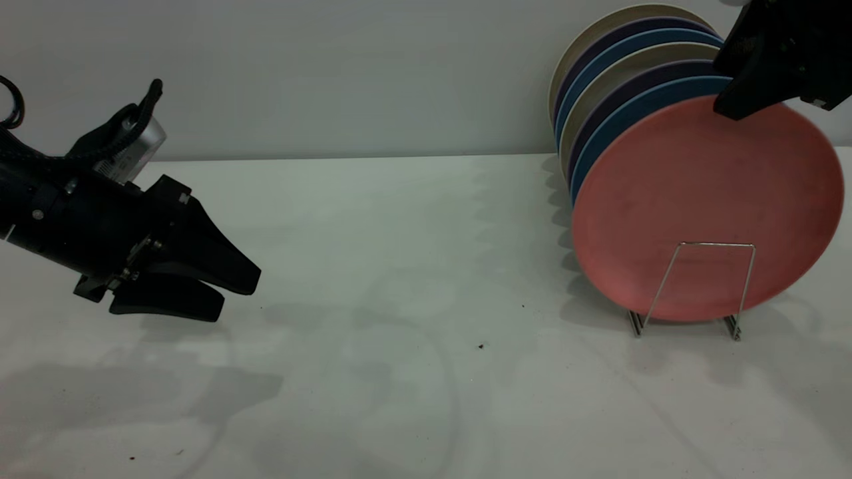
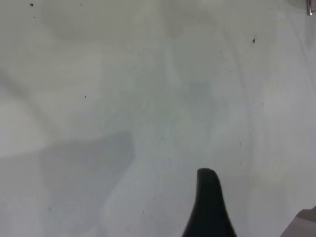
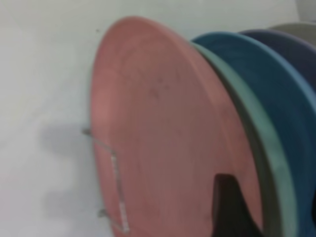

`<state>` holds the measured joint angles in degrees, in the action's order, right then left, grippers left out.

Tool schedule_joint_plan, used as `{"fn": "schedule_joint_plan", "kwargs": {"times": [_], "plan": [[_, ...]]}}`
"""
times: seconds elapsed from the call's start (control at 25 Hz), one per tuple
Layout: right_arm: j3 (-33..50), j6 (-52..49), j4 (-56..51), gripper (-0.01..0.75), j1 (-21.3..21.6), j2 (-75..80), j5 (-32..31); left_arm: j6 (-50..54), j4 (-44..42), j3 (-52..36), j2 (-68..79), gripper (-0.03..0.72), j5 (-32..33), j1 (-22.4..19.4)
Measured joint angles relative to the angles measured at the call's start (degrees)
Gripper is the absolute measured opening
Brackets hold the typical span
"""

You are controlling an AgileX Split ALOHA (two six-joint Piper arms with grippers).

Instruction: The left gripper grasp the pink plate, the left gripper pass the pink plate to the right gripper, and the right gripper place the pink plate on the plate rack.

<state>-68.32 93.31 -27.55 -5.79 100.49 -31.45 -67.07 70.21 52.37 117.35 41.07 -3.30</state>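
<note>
Pink plate seen standing on edge in plate rack, frontmost in row, leaned against green plate behind. Right gripper positioned at plate's top rim, one finger seen against its face; grip on rim cannot be told. Left gripper held low over white table at far left, fingers widely parted, nothing held.

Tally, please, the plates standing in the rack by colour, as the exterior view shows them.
Pink plate: 1
Blue plates: 2
Dark purple plates: 2
Pale beige plates: 2
Total: 7 plates showing in that view
</note>
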Motion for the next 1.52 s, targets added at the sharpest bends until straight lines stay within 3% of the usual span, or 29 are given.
{"fn": "schedule_joint_plan", "kwargs": {"times": [0.16, 0.32, 0.4, 0.64, 0.8, 0.96, 1.08, 1.28, 1.52], "plan": [[0.0, -3.8, 1.6, 0.416, 0.0, -0.2, -5.0, 1.8, -1.1, 0.6, 0.0, 0.578, -0.1, -0.3], [0.0, -14.8, 4.4, 0.417, 0.0, -2.9, -8.7, 8.6, -8.8, 3.9, 0.0, 0.578, -0.1, -1.1], [0.0, -24.8, 4.6, 0.417, 0.0, -4.8, -9.2, 14.8, -16.5, 6.2, -0.7, 0.578, -0.1, -1.1], [0.0, -69.1, 8.5, 0.417, 0.0, -8.6, -12.3, 37.3, -39.7, 13.0, -7.7, 0.578, 0.9, -1.1], [0.0, -84.6, 15.7, 0.417, 0.0, -8.8, -18.8, 51.6, -53.6, 13.8, -15.7, 0.574, 1.3, -1.1], [0.0, -88.0, 20.7, 0.417, 0.1, -10.7, -31.3, 59.8, -64.6, 13.8, -24.1, 0.560, 6.1, -1.1], [0.0, -88.4, 21.5, 0.417, 0.1, -14.1, -37.3, 60.8, -66.5, 13.8, -29.8, 0.552, 11.0, -1.1], [3.6, -88.0, 21.9, 0.417, 0.1, -25.5, -38.2, 60.7, -66.3, 12.5, -39.0, 0.552, 17.3, -1.1], [13.5, -85.7, 22.3, 0.417, 0.1, -43.8, -39.2, 60.6, -65.4, 0.7, -56.1, 0.552, 18.7, -1.1]]}}
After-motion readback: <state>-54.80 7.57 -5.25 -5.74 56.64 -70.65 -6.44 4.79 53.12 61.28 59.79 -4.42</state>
